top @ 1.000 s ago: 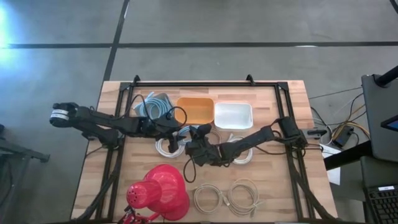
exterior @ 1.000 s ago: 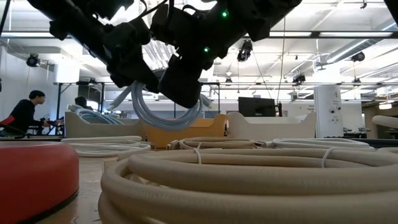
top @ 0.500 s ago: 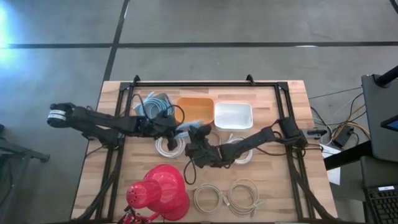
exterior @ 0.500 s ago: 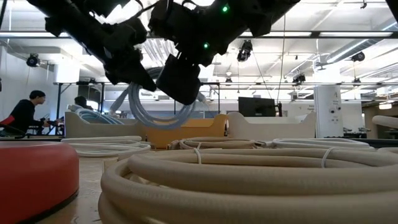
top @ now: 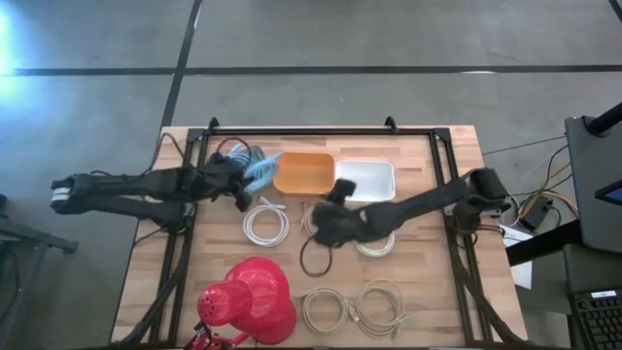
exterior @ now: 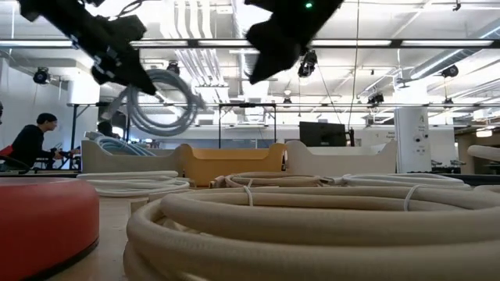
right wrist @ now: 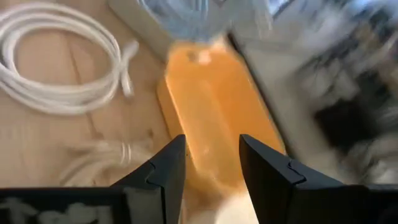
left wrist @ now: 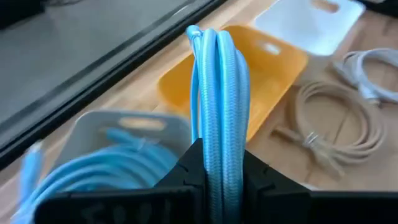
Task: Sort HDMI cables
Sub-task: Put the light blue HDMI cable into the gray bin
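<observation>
A light blue HDMI cable coil hangs over the grey bin, which holds more light blue cable. My left gripper is shut on this coil. My right gripper stands open with nothing between its fingers, near the orange bin, high above the table in the low view. A white coil and beige coils lie flat on the table. My left gripper pinches several strands of the coil's ring between its two fingers, at the side of the ring nearest the arm. The fingers come from the table's left, slanting down. The coil stands on edge, lifted clear of table and bins.
A white bin stands right of the orange one. A red cone lamp sits near the front edge, with two beige coils beside it. A dark cord ring hangs from my right arm. A person sits far behind.
Both grippers were at the light blue coil mid-table. My left gripper has carried it up and toward the table's far left, over the grey bin. My right gripper has come away from the coil, risen and drawn back toward the right.
</observation>
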Controlling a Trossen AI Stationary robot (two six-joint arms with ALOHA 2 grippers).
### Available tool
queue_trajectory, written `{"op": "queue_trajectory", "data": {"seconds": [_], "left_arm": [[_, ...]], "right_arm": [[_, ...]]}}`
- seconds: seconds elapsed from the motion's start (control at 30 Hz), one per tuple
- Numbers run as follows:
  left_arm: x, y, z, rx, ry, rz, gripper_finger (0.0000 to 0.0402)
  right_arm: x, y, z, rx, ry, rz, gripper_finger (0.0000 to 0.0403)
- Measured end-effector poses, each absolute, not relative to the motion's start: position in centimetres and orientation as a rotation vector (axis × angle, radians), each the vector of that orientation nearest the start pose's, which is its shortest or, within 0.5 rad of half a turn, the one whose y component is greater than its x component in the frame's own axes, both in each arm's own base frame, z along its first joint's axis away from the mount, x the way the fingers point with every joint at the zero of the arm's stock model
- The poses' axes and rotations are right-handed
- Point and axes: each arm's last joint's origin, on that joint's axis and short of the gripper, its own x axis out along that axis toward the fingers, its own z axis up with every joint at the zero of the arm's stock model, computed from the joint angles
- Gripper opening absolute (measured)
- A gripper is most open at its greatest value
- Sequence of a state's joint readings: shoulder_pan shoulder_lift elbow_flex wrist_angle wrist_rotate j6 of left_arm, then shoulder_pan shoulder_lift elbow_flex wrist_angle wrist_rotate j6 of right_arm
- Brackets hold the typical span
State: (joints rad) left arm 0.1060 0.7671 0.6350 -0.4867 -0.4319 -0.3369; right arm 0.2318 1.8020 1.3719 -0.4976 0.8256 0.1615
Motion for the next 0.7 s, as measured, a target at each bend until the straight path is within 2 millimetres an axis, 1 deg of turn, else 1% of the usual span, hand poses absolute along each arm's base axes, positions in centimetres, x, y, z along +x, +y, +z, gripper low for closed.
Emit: {"op": "queue_trajectory", "data": {"seconds": [0.1,0.2,0.27,0.37,0.47,0.57,0.63,0.7], "left_arm": [[14.3,3.2,25.9,-0.243,0.545,0.666,0.0036],[13.5,3.6,25.5,-0.264,0.594,0.725,0.0034],[13.3,3.9,25.2,-0.267,0.621,0.755,0.0035],[13.6,4.6,24.6,-0.272,0.628,0.787,0.0036],[14.2,5.2,23.5,-0.289,0.648,0.779,0.0036],[14.7,5.8,22.3,-0.326,0.665,0.741,0.0036],[14.7,6.1,21.5,-0.336,0.689,0.757,0.0036],[14.7,6.4,20.9,-0.338,0.711,0.783,0.0037]], "right_arm": [[35.7,5.8,24.9,-0.227,0.791,-0.636,0.0141],[34.4,5.5,25.0,-0.218,0.789,-0.638,0.0135],[33.7,5.4,24.9,-0.207,0.778,-0.637,0.0132],[32.7,5.0,24.5,-0.215,0.79,-0.64,0.0128],[31.5,4.8,24.9,-0.206,0.786,-0.626,0.0128],[29.8,4.6,26.1,-0.156,0.763,-0.566,0.0127],[28.6,4.4,27.1,-0.099,0.719,-0.515,0.0127],[27.3,4.2,27.6,-0.063,0.683,-0.464,0.0127]]}}
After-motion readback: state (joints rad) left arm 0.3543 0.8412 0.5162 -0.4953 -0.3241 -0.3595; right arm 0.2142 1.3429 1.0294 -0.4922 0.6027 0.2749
